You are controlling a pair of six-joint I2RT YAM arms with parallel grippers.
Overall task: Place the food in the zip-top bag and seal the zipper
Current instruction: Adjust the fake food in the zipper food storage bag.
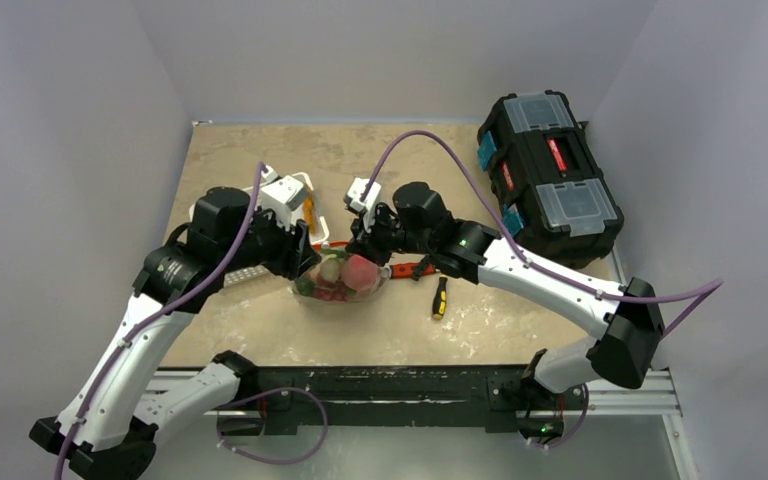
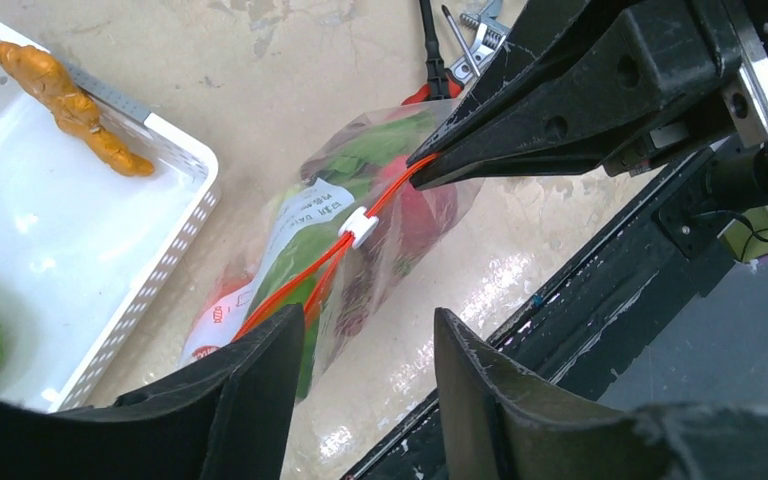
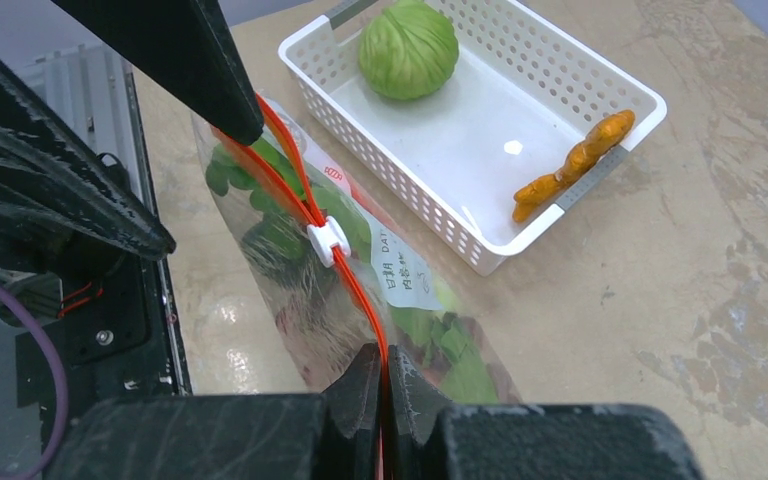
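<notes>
While the zip-top bag (image 3: 290, 300) holds food (image 3: 460, 352), right end effector (image 3: 381, 357): pinching zipper (image 3: 327, 241).
Left end effector (image 2: 368, 322): spread.

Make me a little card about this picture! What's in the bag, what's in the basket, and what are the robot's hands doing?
bag: clear zip-top bag between the hands, leafy greens and pink peach inside
left hand: open, at one end of the zipper
right hand: shut on the zipper's other end
zipper: white slider near the middle; looks open on the left hand's side
basket: white basket holding green cabbage and orange ginger root
</notes>
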